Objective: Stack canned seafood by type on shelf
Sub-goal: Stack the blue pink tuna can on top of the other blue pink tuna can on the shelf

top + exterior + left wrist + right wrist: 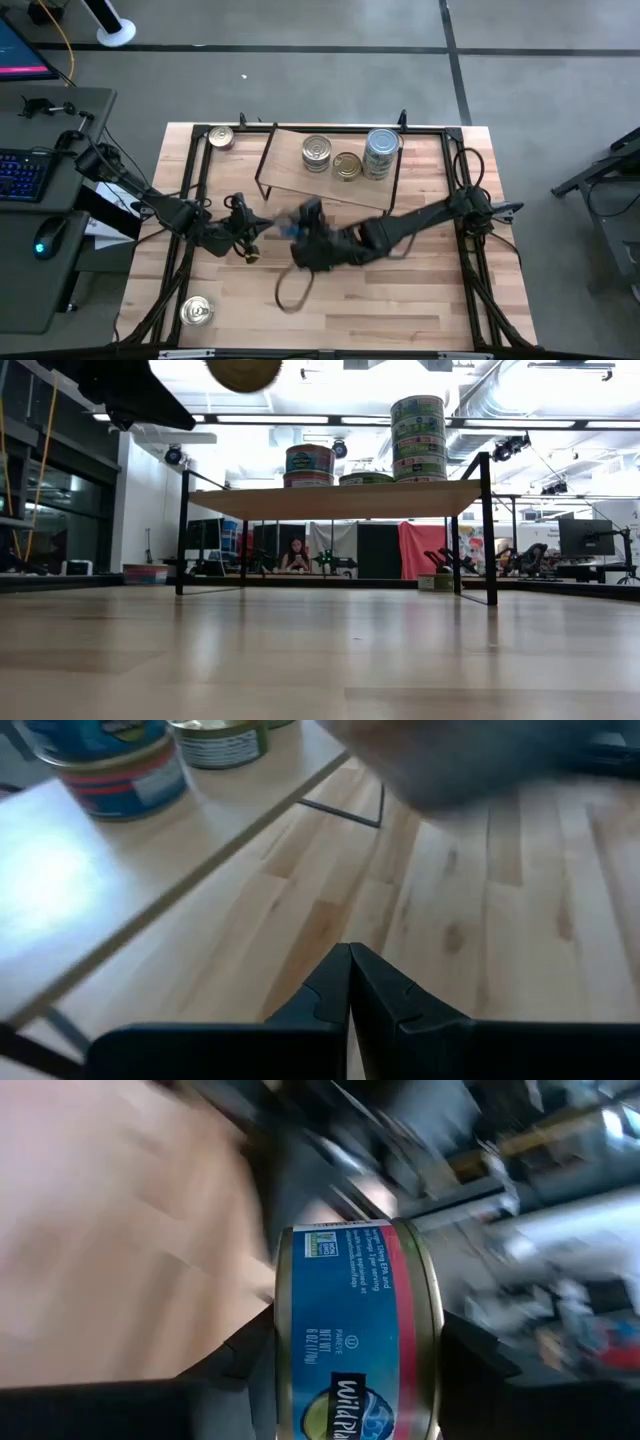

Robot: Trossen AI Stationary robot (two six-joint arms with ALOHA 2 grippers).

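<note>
Shelf [285, 160]: low light-wood board on thin black wire legs, standing at the far middle of the table [400, 300]. On the shelf: silver-topped stack [316, 153], two tins high in the low view, blue label with a red band; single gold-topped tin [347, 166] just beside it; tall stack [381, 152] toward the shelf's right end, several pale green-blue tins high. Loose tins on the tabletop: gold-topped tin [221, 137] at the far left corner, off the shelf; silver-topped tin [197, 312] near the front left edge. Right gripper [300, 232]: over the table's middle, in front of the shelf, fingers clamped on either side of a blue-labelled tin [350, 1340] with a red band, which the right wrist view shows held between them; blurred in the high view. Left gripper [350, 982]: just left of the right gripper, over the tabletop, fingers pressed together with nothing between them. Low view: round gold underside of a tin [243, 372] at the top edge, well above the board
</note>
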